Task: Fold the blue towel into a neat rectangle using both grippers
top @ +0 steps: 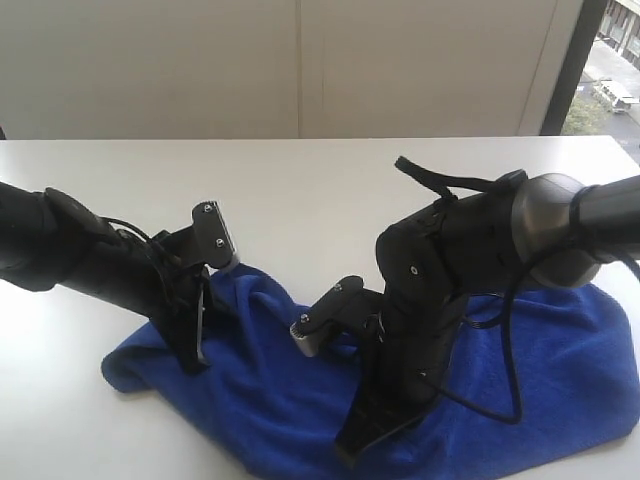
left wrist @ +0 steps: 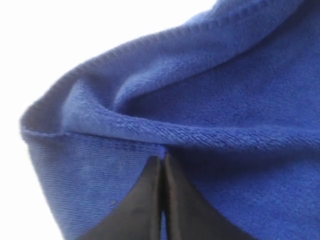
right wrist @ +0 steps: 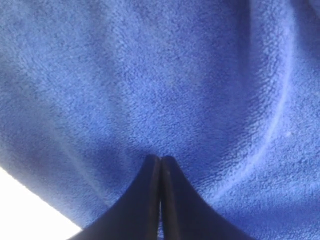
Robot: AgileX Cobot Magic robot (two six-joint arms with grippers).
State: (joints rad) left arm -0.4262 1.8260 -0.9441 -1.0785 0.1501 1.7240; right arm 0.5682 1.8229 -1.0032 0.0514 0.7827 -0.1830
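Right claw (right wrist: 160, 159): closed, seemingly empty against blue towel (right wrist: 150, 75) | left claw (left wrist: 163, 159): closed on towel

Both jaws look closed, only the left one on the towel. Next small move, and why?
Probably open the right gripper slightly: only the left gripper pinches the blue towel, which lies bunched on the table, so the right must grip the cloth too before folding.

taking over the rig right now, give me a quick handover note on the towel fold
Left gripper: shut, pinching a fold by the hemmed edge of the deep blue terry towel.
Right gripper: shut, empty against the towel's cloth.
Towel: bunched and creased on the white table, under both arms.
Done: left pinch taken.
To do: take the right pinch, lift, fold over and flatten into a rectangle; no neat fold shows yet.
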